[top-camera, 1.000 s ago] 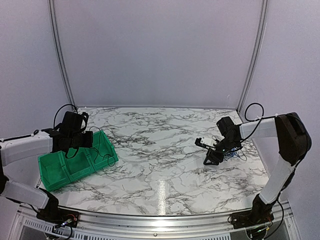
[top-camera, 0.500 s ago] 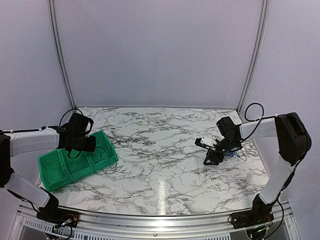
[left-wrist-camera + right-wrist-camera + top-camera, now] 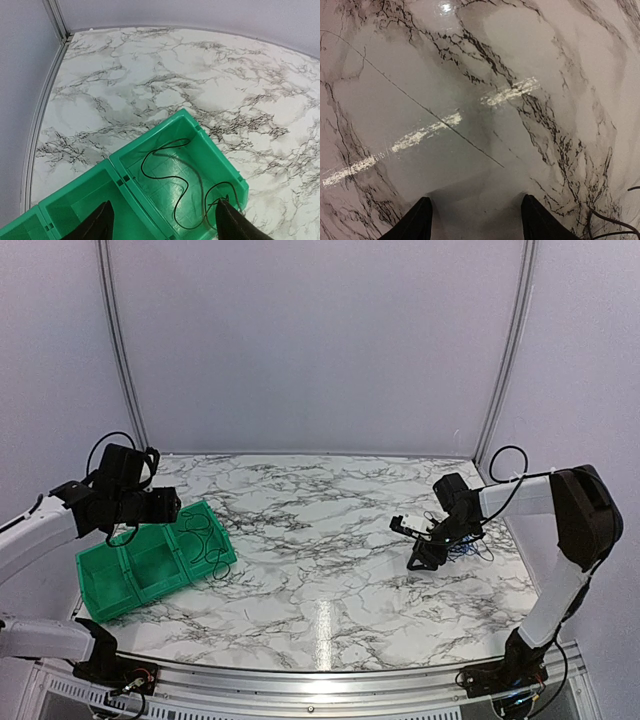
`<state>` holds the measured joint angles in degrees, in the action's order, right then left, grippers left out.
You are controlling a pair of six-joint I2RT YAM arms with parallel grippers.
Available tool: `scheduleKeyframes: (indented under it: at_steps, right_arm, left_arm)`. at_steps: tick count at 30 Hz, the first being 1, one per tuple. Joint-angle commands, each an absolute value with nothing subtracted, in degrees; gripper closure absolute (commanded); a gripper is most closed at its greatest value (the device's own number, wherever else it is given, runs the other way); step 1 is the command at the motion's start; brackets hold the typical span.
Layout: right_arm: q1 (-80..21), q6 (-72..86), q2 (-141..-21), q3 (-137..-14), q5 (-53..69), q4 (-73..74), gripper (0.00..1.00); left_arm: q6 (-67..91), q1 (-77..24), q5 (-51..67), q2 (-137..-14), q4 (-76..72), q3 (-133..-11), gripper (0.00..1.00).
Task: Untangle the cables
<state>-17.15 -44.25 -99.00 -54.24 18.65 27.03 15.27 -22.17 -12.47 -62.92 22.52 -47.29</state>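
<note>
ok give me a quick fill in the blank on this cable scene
1. A black cable lies in the ___ bin.
2. The left gripper near it is ___, holding nothing.
3. The tangle by the right gripper includes a ___ wire.
Missing: green; open; blue

— What are the arms like?
— The left arm [image 3: 32, 535] and right arm [image 3: 510, 498] are white tubes with black joints and black wrists; the right one has a bulky black elbow.
— Any wiring?
— A thin black cable [image 3: 493, 460] loops above each wrist. The jaws are black and tapering.
</note>
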Motion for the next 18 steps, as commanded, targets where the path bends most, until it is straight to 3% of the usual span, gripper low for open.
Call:
scheduleKeyframes:
  at_steps: [1, 9, 13, 18]
  right_arm:
    - [-17.75, -44.7, -99.98, -53.18, 14.51, 30.94, 0.39]
    - [-17.93, -44.74, -99.84, -53.11, 14.15, 31.06, 0.39]
    - [-18.0, -44.74, -99.96, -53.11, 14.06, 31.02, 0.39]
    - [-18.28, -44.75, -100.62, -53.18, 13.89, 31.18, 0.39]
  left_arm:
    - [15.84, -21.89, -9.85, -61.61, 30.65, -51.99, 0.27]
    - [21.44, -24.05, 3.54, -62.27, 33.24, -52.18, 0.42]
    - [22.96, -32.03, 0.47, -63.77, 33.35, -51.27, 0.48]
    - [23.28, -38.89, -2.33, -68.69, 34.63, -51.0, 0.45]
